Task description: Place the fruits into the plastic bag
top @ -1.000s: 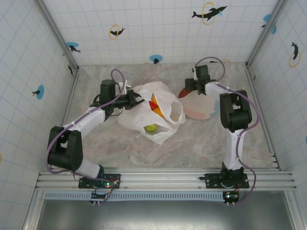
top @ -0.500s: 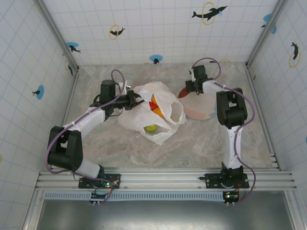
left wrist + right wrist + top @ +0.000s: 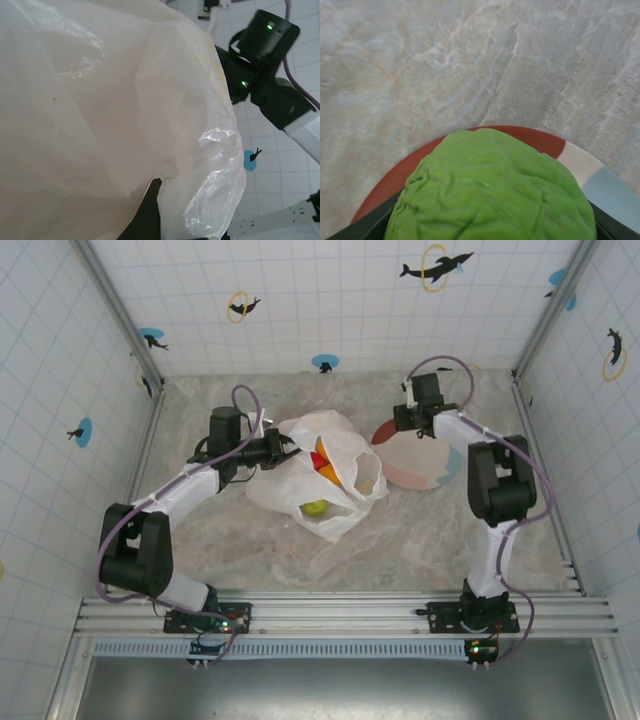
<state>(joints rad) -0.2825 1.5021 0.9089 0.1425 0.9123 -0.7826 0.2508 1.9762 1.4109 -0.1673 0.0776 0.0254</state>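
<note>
- Grey-veined stone worktop (image 3: 250, 540) carries everything. The two arms reach out over it from its near edge.
- White crinkly plastic bag (image 3: 290, 490) lies slumped to the right of the left gripper (image 3: 283, 448). That gripper is clenched on the rim of film at the bag's left edge and holds the mouth up and open. In the left wrist view the film drapes right across the fingers.
- Pink, red and blue plate (image 3: 425, 465) sits directly beneath and just nearer than the right gripper (image 3: 408, 422), which hangs over the plate's far left rim. Plate and bag almost touch.
- Red and orange fruits (image 3: 322, 458) show inside the bag's mouth, with a green lime (image 3: 315, 507) deeper in, nearer the arm bases.
- Green wrinkled fruit (image 3: 490, 190) sits between the right gripper's jaws, which press against both its flanks over the plate's red segment, so I judge it grasped. Whether it has left the plate I cannot tell. It looks like a rounded dome with no clear long axis.
- The coming move turns on one relation. The bag's open mouth lies to the right gripper's left and nearer the bases. The right arm carries the fruit, so the travel is a short one toward the bases and to the left, ending above the opening that the left gripper props up.
</note>
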